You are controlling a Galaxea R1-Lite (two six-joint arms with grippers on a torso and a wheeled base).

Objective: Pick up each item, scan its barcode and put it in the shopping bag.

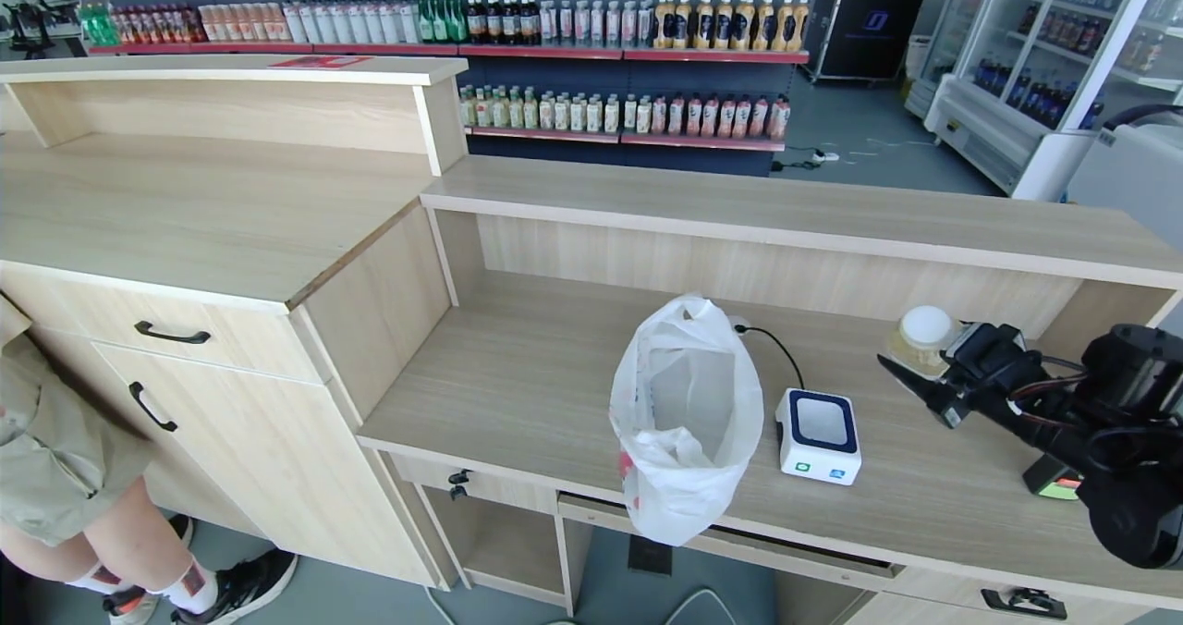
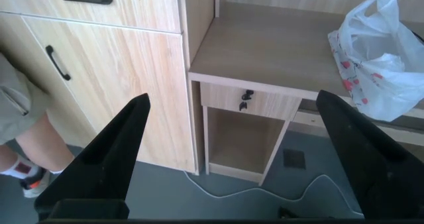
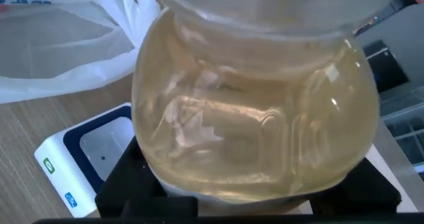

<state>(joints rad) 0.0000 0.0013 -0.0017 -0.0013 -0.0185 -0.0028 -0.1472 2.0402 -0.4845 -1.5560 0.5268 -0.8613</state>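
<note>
Right gripper (image 1: 917, 359) clamped on white-capped jar (image 1: 924, 327) of pale yellow liquid, right of scanner (image 1: 819, 433) on counter (image 1: 518, 385). Shopping bag (image 1: 689, 412) stands open, left of scanner. Left gripper (image 2: 233, 97) spread wide, empty.

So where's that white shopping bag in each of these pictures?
Head view: shopping bag stands on the counter, left of the scanner.
Left wrist view: shopping bag overhangs the counter's front edge.
Right wrist view: shopping bag behind the jar, beside the scanner.
Shared landmark: the wooden counter.
</note>
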